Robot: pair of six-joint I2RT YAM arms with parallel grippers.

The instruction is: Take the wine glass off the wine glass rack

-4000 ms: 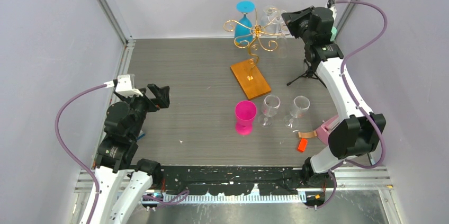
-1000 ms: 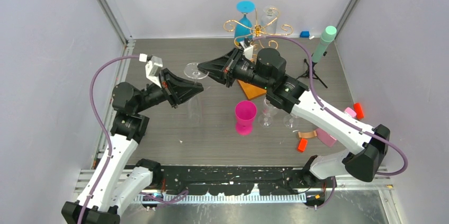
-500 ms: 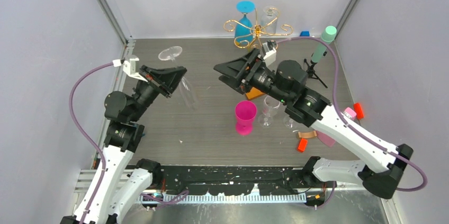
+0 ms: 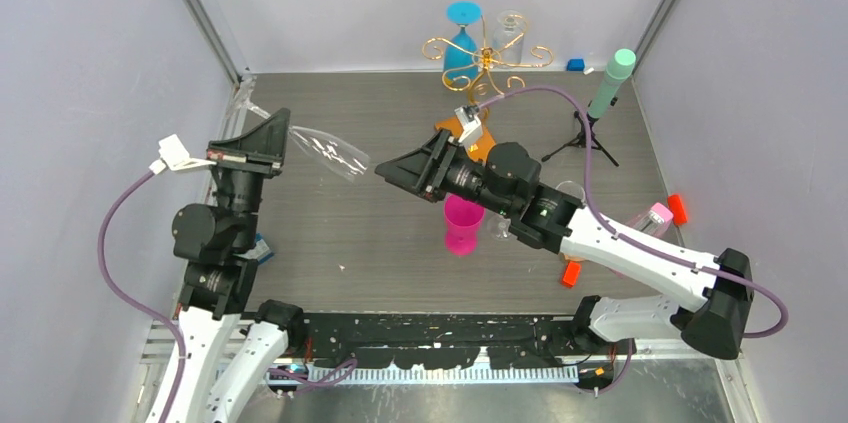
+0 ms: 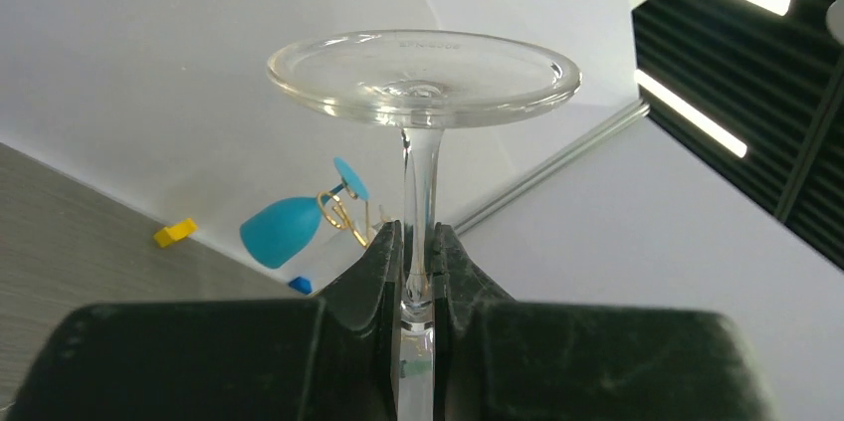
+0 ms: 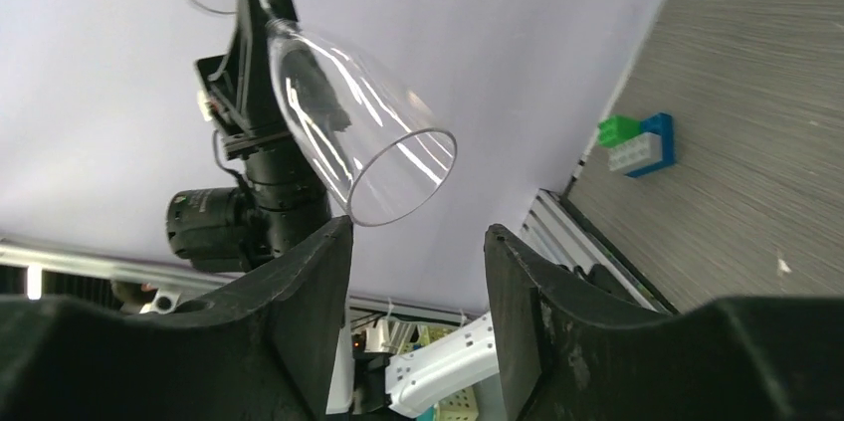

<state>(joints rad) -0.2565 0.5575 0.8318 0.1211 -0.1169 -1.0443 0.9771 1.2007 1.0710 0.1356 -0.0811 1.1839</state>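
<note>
A clear wine glass (image 4: 330, 151) hangs in the air over the table's left side, tipped with its bowl toward the right. My left gripper (image 4: 283, 133) is shut on its stem (image 5: 420, 192), near the bowl. My right gripper (image 4: 385, 171) is open, its fingertips just short of the bowl's rim (image 6: 398, 177) and holding nothing. The gold wire wine glass rack (image 4: 487, 55) stands at the back with a blue glass (image 4: 460, 43) and a clear glass (image 4: 508, 31) hanging on it. Its wooden base (image 4: 482, 141) is mostly hidden by my right arm.
A pink cup (image 4: 463, 218) stands mid-table beside my right forearm, with a clear glass (image 4: 500, 226) partly hidden behind it. A black tripod with a mint cylinder (image 4: 610, 83) stands at the back right. Small coloured blocks (image 4: 571, 273) lie near the right edge; a green-blue block (image 6: 637, 142) lies left.
My left arm has swung the glass toward the left wall and tipped it bowl-right. My right gripper let go, opened, and moved nearer and left, staying close to the bowl.
</note>
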